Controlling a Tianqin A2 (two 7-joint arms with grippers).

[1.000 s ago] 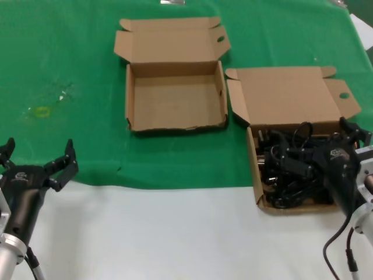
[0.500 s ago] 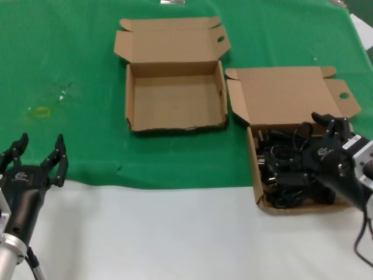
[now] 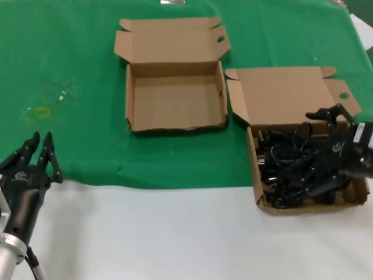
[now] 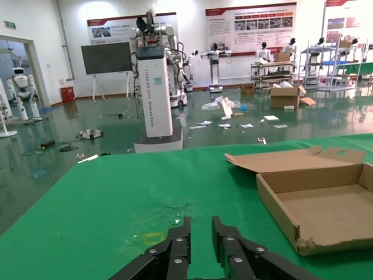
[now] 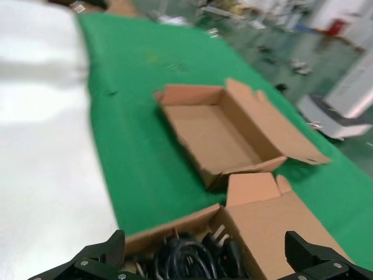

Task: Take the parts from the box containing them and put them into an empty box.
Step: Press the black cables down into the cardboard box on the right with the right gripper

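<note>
The empty box [image 3: 175, 99] lies open on the green cloth at centre back; it also shows in the left wrist view [image 4: 326, 204] and the right wrist view [image 5: 215, 131]. The box containing the parts [image 3: 255, 175] sits to its right with its lid folded back. It is full of tangled black power cords [image 3: 285, 160], which the right wrist view also shows [image 5: 192, 256]. My right gripper [image 3: 303, 154] is open wide, low over the cords, one finger on each side of the pile [image 5: 207, 256]. My left gripper [image 3: 38, 140] hangs at the front left, empty, fingers nearly together [image 4: 201, 224].
The green cloth [image 3: 76, 52] covers the back of the table and bare white tabletop [image 3: 175, 233] the front. A faint yellow mark [image 3: 42, 111] lies on the cloth at the left. The two boxes stand close, corner to corner.
My right gripper has turned above the cord box, still open wide. My left gripper's fingers have closed from wide apart to nearly together.
</note>
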